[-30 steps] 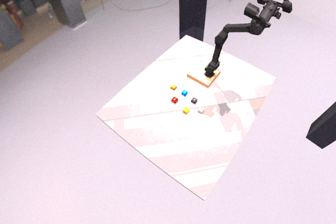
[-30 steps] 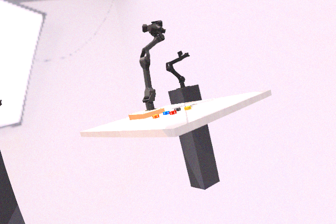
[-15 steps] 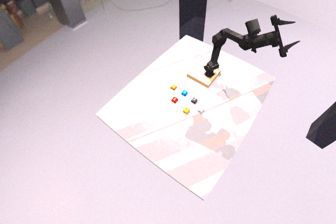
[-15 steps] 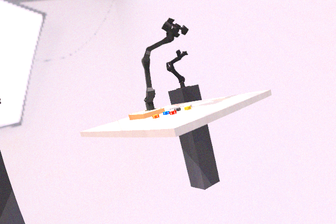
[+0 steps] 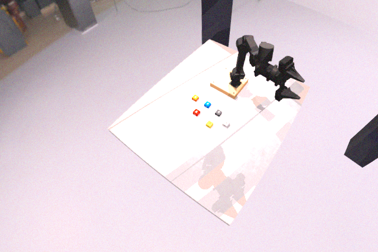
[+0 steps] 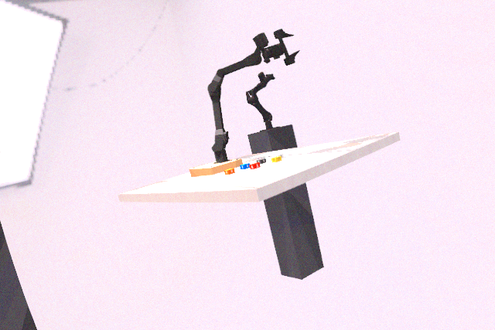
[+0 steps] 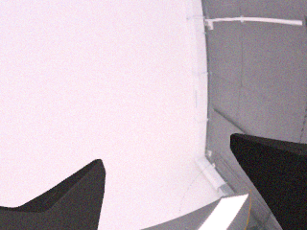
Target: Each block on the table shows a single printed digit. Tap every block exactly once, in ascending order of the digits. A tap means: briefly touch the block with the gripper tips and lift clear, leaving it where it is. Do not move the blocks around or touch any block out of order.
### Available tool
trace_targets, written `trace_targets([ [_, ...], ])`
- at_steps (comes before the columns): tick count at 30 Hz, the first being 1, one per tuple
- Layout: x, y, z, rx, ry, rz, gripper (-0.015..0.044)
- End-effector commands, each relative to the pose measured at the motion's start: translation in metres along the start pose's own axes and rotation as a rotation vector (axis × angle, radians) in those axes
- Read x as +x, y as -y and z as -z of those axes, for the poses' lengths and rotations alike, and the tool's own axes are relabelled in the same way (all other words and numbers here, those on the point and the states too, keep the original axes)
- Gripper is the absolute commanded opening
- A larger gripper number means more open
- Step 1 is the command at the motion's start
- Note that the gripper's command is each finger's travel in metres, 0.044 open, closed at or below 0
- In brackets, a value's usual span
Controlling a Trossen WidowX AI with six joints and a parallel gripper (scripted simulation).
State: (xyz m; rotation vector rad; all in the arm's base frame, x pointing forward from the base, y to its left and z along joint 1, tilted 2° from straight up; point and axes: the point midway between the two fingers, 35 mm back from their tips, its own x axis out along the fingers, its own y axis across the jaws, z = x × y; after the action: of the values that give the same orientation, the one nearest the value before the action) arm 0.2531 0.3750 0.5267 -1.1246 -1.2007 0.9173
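My gripper point(image 5: 302, 90) point(image 6: 296, 43) point(image 7: 169, 155) is open and empty, high above the table point(image 5: 158, 139) point(image 6: 236, 186) and far from the blocks. Several small blocks lie apart on the table: an orange block point(image 5: 195, 98) point(image 6: 229, 171), a blue block point(image 5: 207, 104) point(image 6: 244, 166), a red block point(image 5: 196, 112) point(image 6: 254, 165), a dark grey block point(image 5: 218, 113) point(image 6: 261, 161), a yellow block point(image 5: 209, 124) point(image 6: 276, 158) and a white block point(image 5: 226, 124). Their digits are too small to read. The wrist view shows no block.
The arm stands on a wooden base point(image 5: 224, 90) point(image 6: 203, 171) beside the blocks. A dark pillar point(image 5: 217, 8) point(image 6: 274, 138) stands by the table, with a second small arm point(image 6: 260, 107) on top. Another dark pillar point(image 5: 363, 144) stands off to the right in the top view.
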Motion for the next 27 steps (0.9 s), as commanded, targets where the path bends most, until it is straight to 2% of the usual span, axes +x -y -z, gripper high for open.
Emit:
trace_targets([
  [1, -0.027, -0.038, 0.062, 0.148, -0.195, -0.118, 0.0400],
  [8, -0.092, -0.088, 0.142, 0.370, -0.502, -0.246, 0.0400],
  [15, -0.179, -0.133, 0.199, 0.603, -0.824, -0.329, 0.0400],
  [21, -0.266, -0.169, 0.226, 0.816, -1.111, -0.367, 0.0400],
  [27, -0.358, -0.201, 0.228, 1.042, -1.407, -0.374, 0.0400],
])
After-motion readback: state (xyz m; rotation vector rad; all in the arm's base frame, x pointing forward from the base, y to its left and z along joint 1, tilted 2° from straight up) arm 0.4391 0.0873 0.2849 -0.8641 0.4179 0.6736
